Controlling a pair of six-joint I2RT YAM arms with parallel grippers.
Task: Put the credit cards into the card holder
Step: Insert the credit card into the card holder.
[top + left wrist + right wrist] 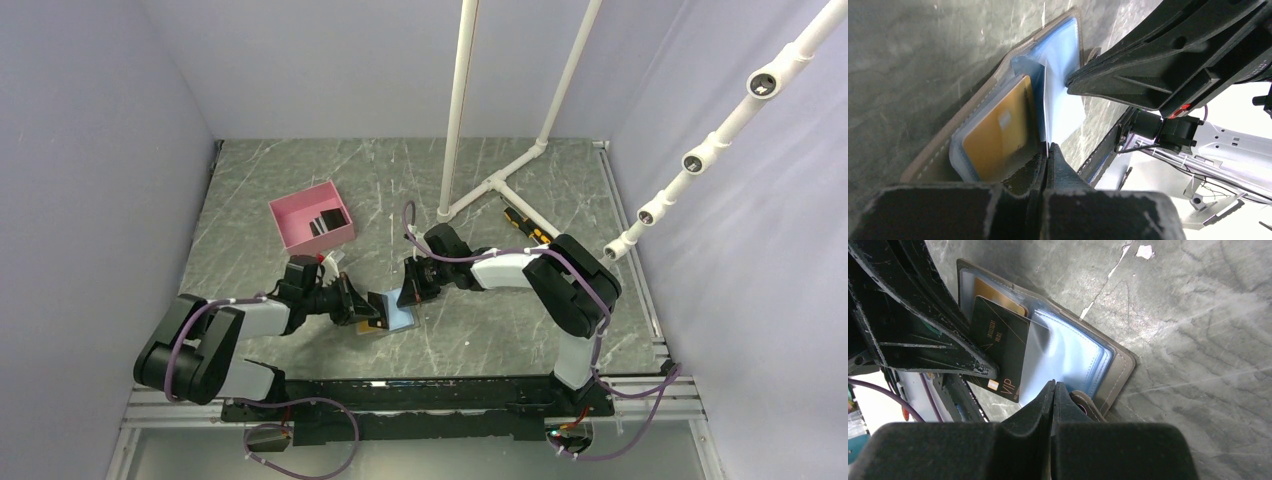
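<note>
The grey card holder [400, 320] lies open on the table, its light blue lining up [1083, 360]. An orange credit card [998, 297] sits in its left clear sleeve, and shows in the left wrist view [998, 130] too. My left gripper [362, 305] [1048, 146] is shut on a black "VIP" credit card [998, 347], held tilted with its far edge at the holder's middle fold. My right gripper [409, 295] [1054, 384] is shut with its fingertips down on the holder's light blue lining beside the black card.
A pink open box [300, 232] with more black cards [325, 222] stands behind my left arm. A yellow-and-black screwdriver [525, 225] lies behind my right arm, near the foot of a white pipe frame [490, 185].
</note>
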